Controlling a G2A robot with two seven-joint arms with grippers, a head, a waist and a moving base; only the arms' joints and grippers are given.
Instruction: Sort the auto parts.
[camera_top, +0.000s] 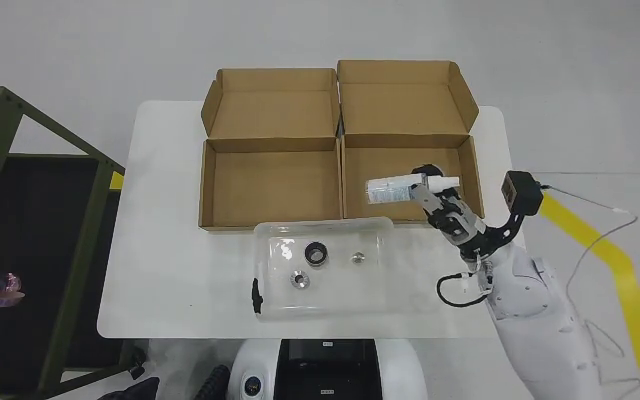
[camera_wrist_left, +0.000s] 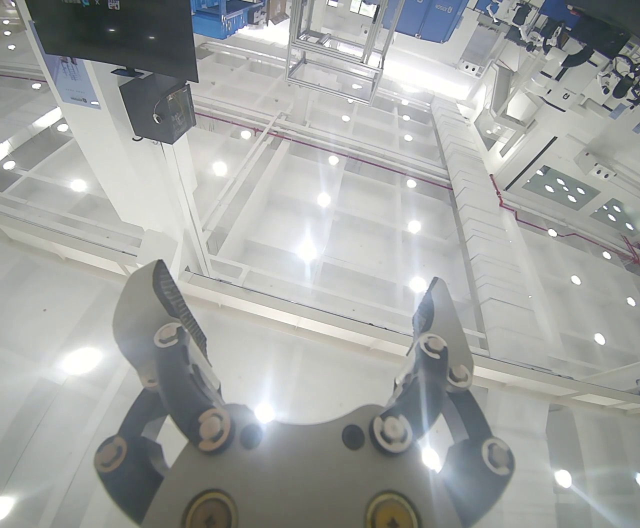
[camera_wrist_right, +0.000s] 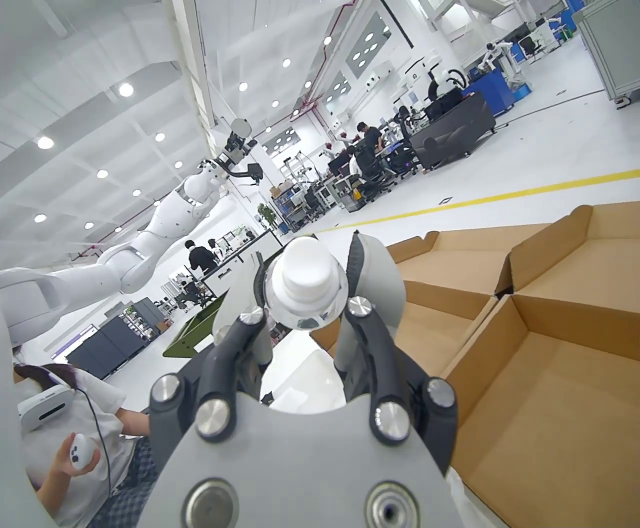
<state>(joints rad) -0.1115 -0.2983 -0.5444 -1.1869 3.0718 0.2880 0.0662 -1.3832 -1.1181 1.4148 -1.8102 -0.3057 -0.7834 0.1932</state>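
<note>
White cylindrical part with a silvery collar (camera_top: 390, 188), clamped crosswise in the right gripper (camera_top: 428, 186) high above the right-hand brown cardboard box (camera_top: 472, 170). Left gripper (camera_wrist_left: 297, 277) spread apart, empty, turned to the ceiling, well away from that box. Pinched firmly at the collar, so lower well inside that box's walls before letting go.

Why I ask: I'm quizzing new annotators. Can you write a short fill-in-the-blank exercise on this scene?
1. The right end effector is shut on a ____ cylindrical part.
2. In the top view, that part hangs over the robot's ____-hand cardboard box.
3. The left end effector points at the ceiling, its fingers ____ and holding nothing.

Missing words: white; right; open.
</note>
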